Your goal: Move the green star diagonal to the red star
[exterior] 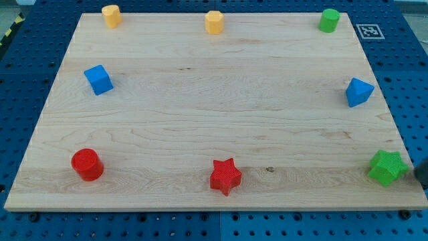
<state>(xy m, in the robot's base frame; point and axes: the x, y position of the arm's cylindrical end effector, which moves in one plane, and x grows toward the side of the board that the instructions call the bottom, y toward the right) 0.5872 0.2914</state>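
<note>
The green star [387,167] lies at the board's lower right corner, near the right edge. The red star [225,176] lies near the bottom edge, at the middle of the board, far to the left of the green star. My tip [421,175] shows as a dark shape at the view's right edge, just right of the green star and close to it; whether it touches the star cannot be told.
A red cylinder [87,164] sits at lower left. A blue cube [99,79] is at left, a blue block [358,92] at right. Two yellow blocks [111,15] [213,21] and a green cylinder [328,20] line the top edge. The wooden board [214,114] rests on a blue pegboard.
</note>
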